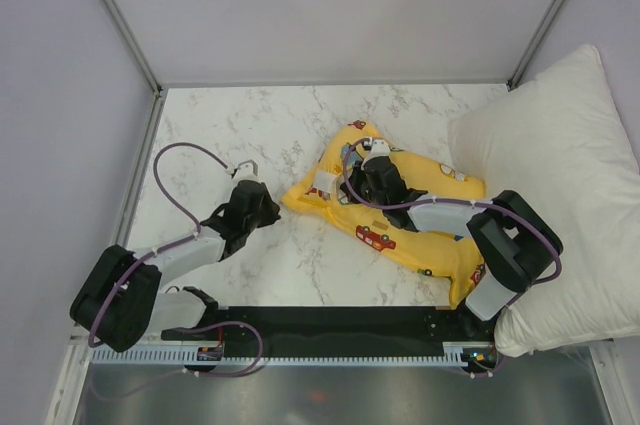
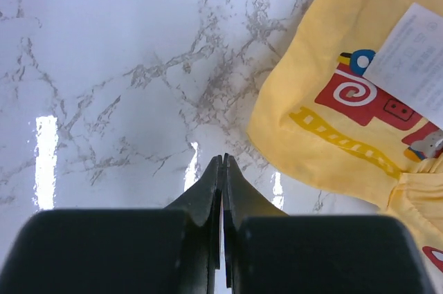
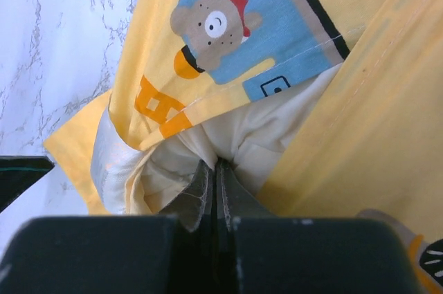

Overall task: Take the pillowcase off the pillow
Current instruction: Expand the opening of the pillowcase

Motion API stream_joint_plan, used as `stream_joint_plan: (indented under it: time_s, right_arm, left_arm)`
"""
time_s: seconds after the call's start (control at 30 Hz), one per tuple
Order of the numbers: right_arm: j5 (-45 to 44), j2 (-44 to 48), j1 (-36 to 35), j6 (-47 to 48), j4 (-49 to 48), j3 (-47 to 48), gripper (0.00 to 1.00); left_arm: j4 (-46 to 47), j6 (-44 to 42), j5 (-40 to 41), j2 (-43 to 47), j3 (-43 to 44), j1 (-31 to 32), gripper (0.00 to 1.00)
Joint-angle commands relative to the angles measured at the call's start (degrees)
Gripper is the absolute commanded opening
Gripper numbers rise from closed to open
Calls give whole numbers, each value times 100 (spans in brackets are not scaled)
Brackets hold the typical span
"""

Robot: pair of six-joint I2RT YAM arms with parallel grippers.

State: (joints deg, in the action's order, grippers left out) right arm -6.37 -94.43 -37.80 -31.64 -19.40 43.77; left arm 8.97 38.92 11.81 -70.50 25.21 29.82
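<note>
Left arm angled forward-right; left gripper (image 2: pixel 223 162) closed, empty, over the table (image 1: pixel 230 115) just beside the pillowcase (image 1: pixel 400 230). Right arm reaches across the pillowcase; right gripper (image 3: pixel 214 166) pinches the pillow (image 3: pixel 242 131) at its opening.

Bright yellow and printed with cartoon vehicles, the pillowcase (image 1: pixel 420 250) lies rumpled on the marble desk (image 1: pixel 220 135), toward three o'clock of centre, its length running from eleven to five o'clock. At its open mouth we see the cream pillow (image 3: pixel 263 135), creased and still inside.
</note>
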Motion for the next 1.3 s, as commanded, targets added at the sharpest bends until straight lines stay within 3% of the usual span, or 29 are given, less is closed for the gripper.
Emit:
stream_joint_plan:
  time_s: [0.0, 0.23, 0.33, 0.37, 0.47, 0.63, 0.9, 1.07, 1.27]
  right_arm:
    - [-725, -269, 203, 492, 1993, -484, 0]
    - [-506, -233, 10, 474, 1834, -396, 0]
    - [-505, -233, -95, 430, 1834, -317, 0]
    - [-505, -242, -122, 422, 1826, -308, 0]
    - [-505, -207, -236, 387, 1817, -290, 0]
    - [-479, -154, -280, 378, 1738, -334, 0]
    - [-435, -198, -289, 404, 1632, -404, 0]
    - [-444, -154, -280, 422, 1615, -422, 0]
    - [-497, -93, -280, 395, 1632, -387, 0]
  left_arm:
    - [227, -130, -30, -122, 448, 93, 2]
    - [210, -244, 400, -385, 1371, 1261, 2]
    - [0, -156, 444, -981, 1846, 1385, 20]
    - [-62, -156, 523, -1131, 1951, 1412, 34]
    - [-542, -130, 857, -1711, 2399, 1456, 44]
    - [-494, -60, 875, -2020, 2445, 1526, 47]
    - [113, -42, 945, -1661, 2015, 1728, 53]
    - [-711, -191, 998, -2063, 2470, 1729, 54]
    - [-1011, -253, 709, -2407, 2541, 1729, 52]
